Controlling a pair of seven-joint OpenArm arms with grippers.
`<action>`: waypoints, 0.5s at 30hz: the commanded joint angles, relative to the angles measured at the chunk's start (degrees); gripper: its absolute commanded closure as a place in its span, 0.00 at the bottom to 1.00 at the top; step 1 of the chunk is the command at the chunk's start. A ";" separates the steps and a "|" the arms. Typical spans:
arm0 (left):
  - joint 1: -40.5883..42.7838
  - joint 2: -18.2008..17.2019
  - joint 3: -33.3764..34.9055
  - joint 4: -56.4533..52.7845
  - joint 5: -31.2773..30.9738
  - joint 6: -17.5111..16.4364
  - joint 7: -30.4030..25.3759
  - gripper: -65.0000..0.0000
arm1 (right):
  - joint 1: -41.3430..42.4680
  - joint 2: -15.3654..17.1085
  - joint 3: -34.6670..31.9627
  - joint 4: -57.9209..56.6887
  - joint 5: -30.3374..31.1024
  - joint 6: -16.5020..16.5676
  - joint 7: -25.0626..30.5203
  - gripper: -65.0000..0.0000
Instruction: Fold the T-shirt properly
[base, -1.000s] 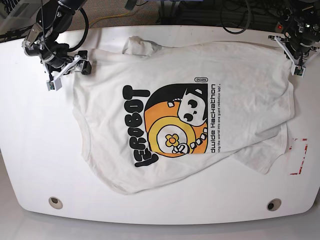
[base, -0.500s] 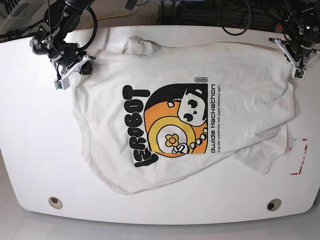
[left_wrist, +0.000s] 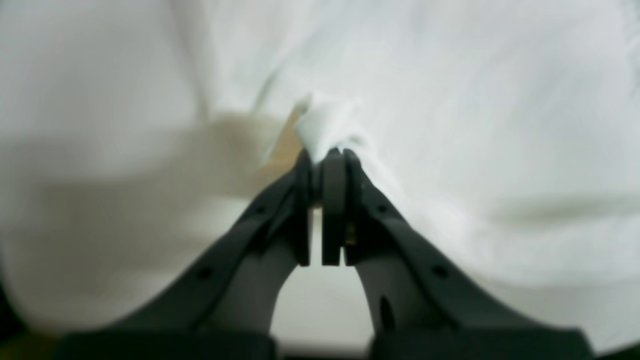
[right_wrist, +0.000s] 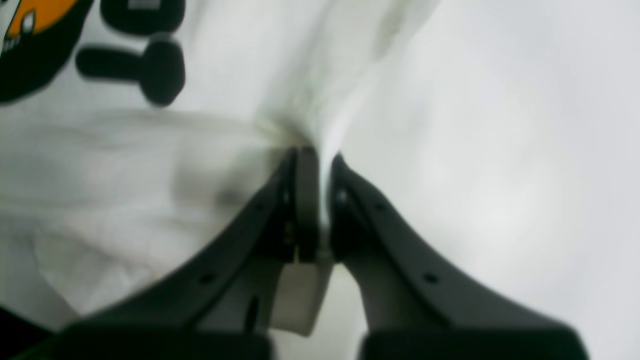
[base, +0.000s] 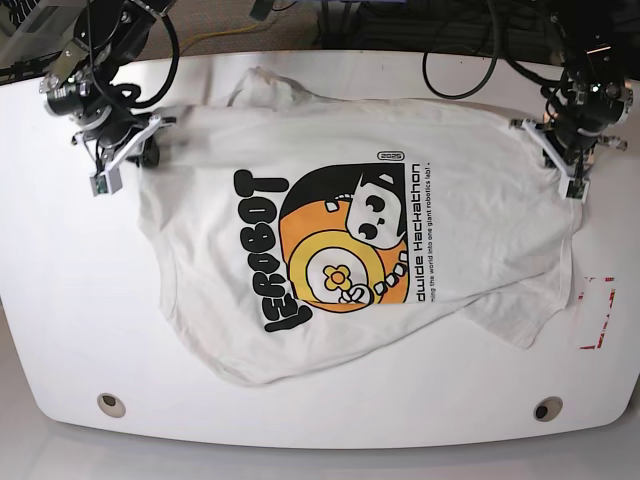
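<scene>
Since a second ago, both top corners of the T-shirt (base: 340, 240) have been drawn inward and the print has shifted a little toward my right side. Close in, my right pincer (right_wrist: 316, 159) is clamped on a bunched fold of cloth at the shirt's edge, black lettering just beyond it. My left pincer (left_wrist: 325, 155) is likewise clamped on a small peak of white fabric. Farther out, the shirt lies print-up across the white counter (base: 60, 300), its lower hem crumpled and slanting. A red-and-white marker (base: 598, 312) sits just past the hem, on my left.
</scene>
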 joint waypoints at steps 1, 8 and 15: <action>-3.96 -1.12 2.07 1.04 0.80 2.97 -0.99 1.00 | 2.67 1.95 0.24 1.10 0.79 -0.28 1.32 1.00; -14.87 -2.09 10.07 1.04 0.80 8.07 -0.90 1.00 | 13.92 7.84 -2.49 -3.04 0.79 -0.02 1.32 1.00; -26.73 -2.97 11.74 1.39 2.39 8.60 1.74 1.00 | 27.28 13.38 -6.79 -12.18 0.71 -0.02 1.58 1.00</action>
